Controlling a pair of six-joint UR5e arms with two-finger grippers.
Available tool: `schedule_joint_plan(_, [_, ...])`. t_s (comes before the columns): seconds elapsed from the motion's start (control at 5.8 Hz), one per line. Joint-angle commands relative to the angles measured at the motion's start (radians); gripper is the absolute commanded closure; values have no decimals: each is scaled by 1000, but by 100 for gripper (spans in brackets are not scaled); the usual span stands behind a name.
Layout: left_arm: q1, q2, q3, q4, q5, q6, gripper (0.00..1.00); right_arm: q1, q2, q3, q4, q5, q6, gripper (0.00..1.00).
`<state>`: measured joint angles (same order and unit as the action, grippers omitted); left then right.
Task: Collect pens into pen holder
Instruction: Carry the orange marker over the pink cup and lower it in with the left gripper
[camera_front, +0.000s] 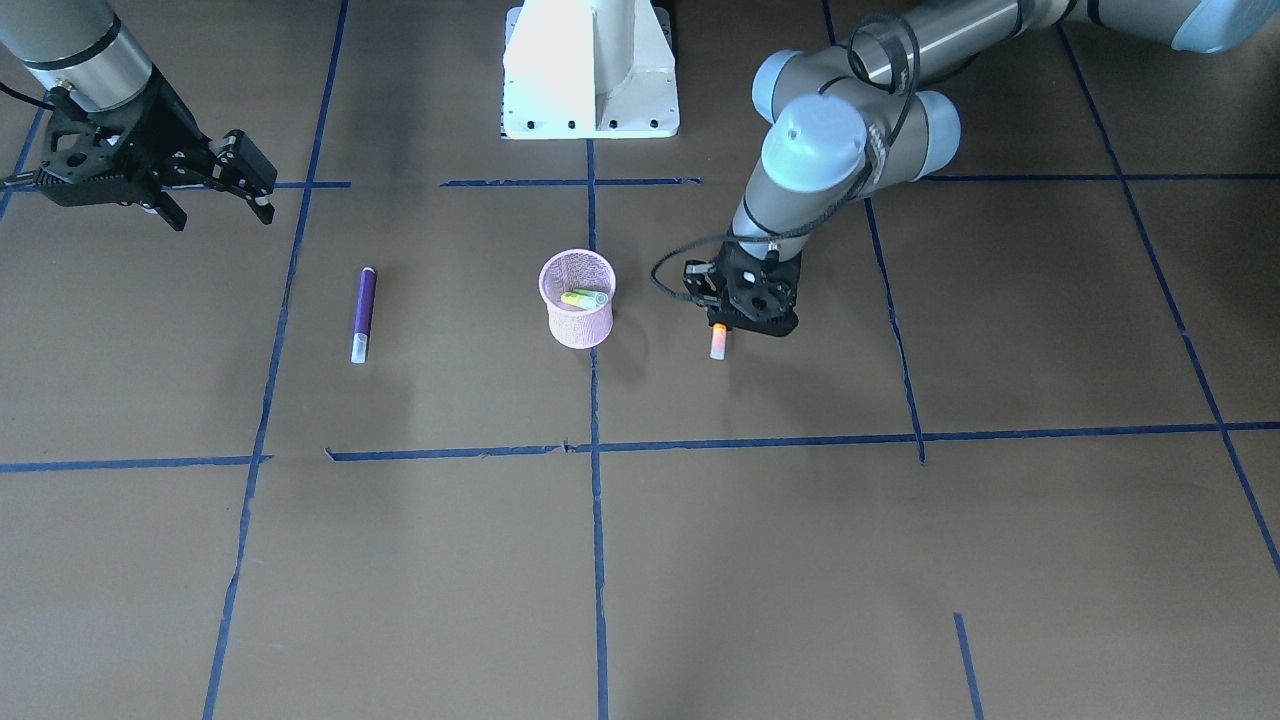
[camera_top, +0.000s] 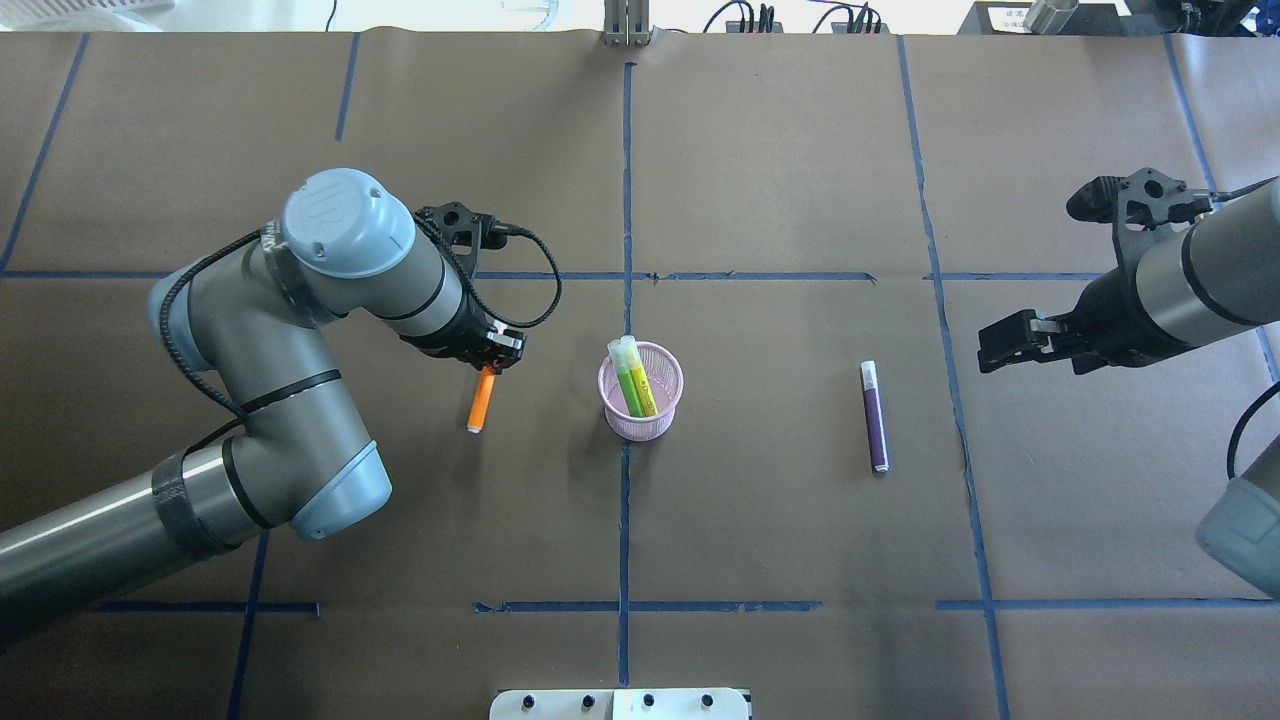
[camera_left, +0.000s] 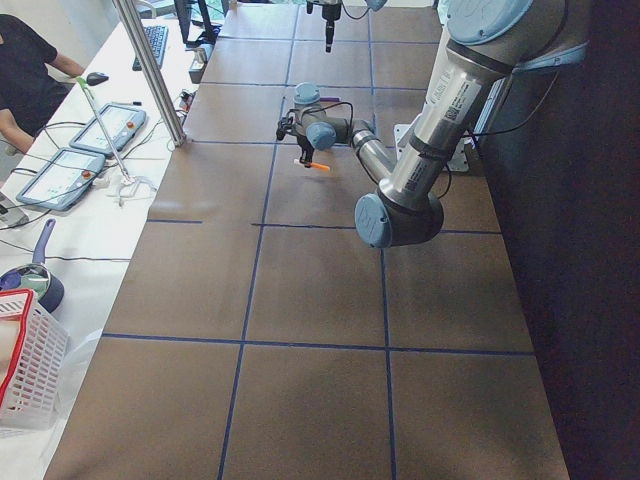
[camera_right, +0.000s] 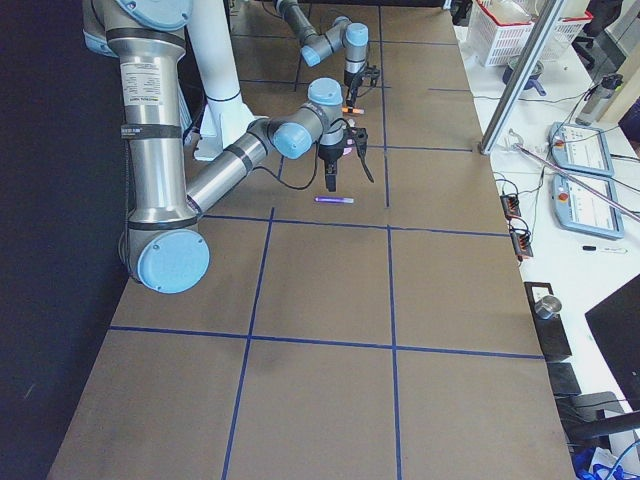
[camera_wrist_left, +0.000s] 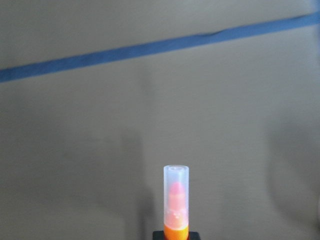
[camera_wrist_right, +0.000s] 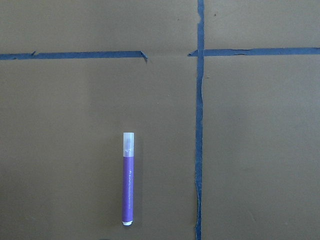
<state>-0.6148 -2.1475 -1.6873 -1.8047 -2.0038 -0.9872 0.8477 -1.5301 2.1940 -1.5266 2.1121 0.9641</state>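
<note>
Left pincer, clamped on the orange pen, should lift it over the pen holder, releasing only with its tip inside the rim.

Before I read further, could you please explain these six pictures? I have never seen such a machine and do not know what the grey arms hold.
These are two robot arms at a brown table marked with blue tape. Two pictures look down on it from opposite sides, two look along it from its ends, and two come from cameras on the wrists. The left gripper is shut on an orange pen. The right gripper is open and holds nothing. A purple pen lies flat on the table. A pink mesh pen holder stands in the middle with a green pen inside.
</note>
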Motion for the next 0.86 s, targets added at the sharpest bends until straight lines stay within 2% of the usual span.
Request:
schedule_joint_plan(0.0, [3, -3, -215, -33, 114, -91, 100, 39, -24, -5, 2, 29, -60, 0])
schedule_joint_plan(0.17, [48, -2, -271, -112, 337, -231, 100, 48, -33, -7, 3, 31, -86, 0])
schedule_joint_plan(0.34, [248, 11, -262, -228, 681, -270, 100, 48, -33, -8, 2, 32, -87, 0])
schedule_joint_plan(0.52, [336, 15, -234, -322, 877, -268, 100, 48, -33, -11, 2, 31, -87, 0])
schedule_joint_plan(0.69, [351, 17, -185, -393, 966, -289, 100, 48, -33, -10, 2, 32, -87, 0])
